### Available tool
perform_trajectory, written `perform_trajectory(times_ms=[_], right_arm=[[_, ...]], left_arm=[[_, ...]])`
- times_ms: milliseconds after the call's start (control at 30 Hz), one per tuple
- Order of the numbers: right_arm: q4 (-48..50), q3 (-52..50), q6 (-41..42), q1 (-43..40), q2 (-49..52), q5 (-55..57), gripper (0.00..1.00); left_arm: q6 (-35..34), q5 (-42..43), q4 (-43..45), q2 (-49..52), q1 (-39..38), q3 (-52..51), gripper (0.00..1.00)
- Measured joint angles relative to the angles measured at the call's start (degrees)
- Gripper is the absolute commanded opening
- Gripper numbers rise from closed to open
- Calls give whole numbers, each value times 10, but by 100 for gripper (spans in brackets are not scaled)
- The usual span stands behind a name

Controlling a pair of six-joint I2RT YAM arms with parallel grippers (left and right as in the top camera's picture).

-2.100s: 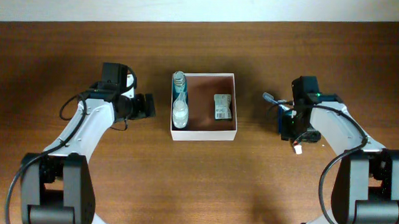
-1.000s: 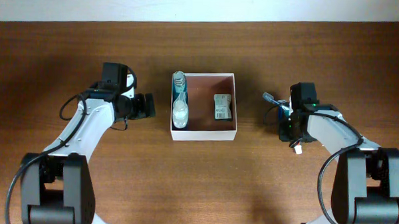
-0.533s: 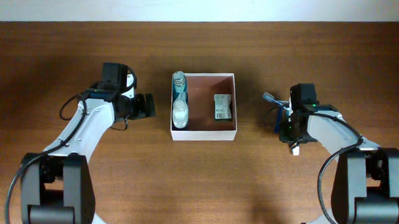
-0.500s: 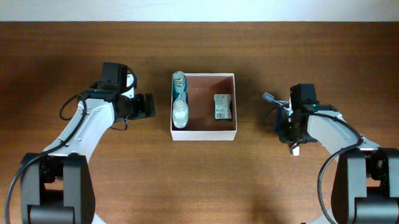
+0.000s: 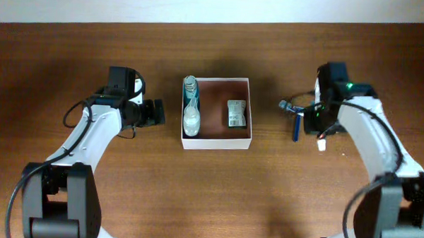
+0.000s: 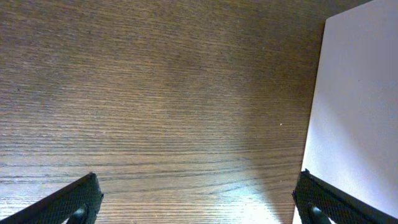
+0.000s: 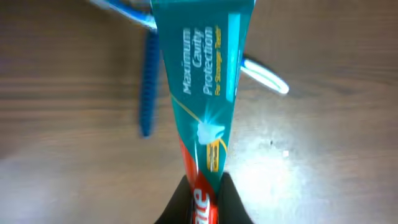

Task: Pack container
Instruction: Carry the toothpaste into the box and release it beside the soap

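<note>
The container (image 5: 216,142), a square white-walled box with a brown inside, sits mid-table and holds a clear bottle (image 5: 191,110) and a green-and-white packet (image 5: 235,113). To its right, my right gripper (image 5: 313,122) is shut on a teal-and-red toothpaste tube (image 7: 202,93), which the fingertips (image 7: 180,202) pinch at its red end, lifted off the table. My left gripper (image 5: 156,111) stands open just left of the container. Its fingers (image 6: 68,202) are spread wide over bare wood, and the container's white wall (image 6: 357,112) is at the right.
A blue stick-shaped toiletry (image 5: 295,127) lies on the table under the right gripper and shows beside the tube (image 7: 147,87). A toothbrush (image 5: 287,105) lies next to it, its white-and-teal end (image 7: 264,73) to the right of the tube.
My right gripper has shut on the toothpaste tube and risen with it, and the arm has swung toward the back. The blue toiletry now lies uncovered. The left arm has not moved.
</note>
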Motion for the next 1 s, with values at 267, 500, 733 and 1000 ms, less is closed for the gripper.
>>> perform_trajectory(times_ms=[267, 500, 733, 1000], right_arm=[[7, 106, 22, 53, -62, -138, 4], [89, 106, 66, 137, -51, -193, 4], [154, 105, 95, 224, -1, -193, 4], [186, 104, 116, 252, 79, -186, 4]], left_arm=[[0, 0, 0, 0, 0, 0, 99], [0, 0, 0, 0, 0, 0, 99], [0, 0, 0, 0, 0, 0, 99], [0, 0, 0, 0, 0, 0, 99]])
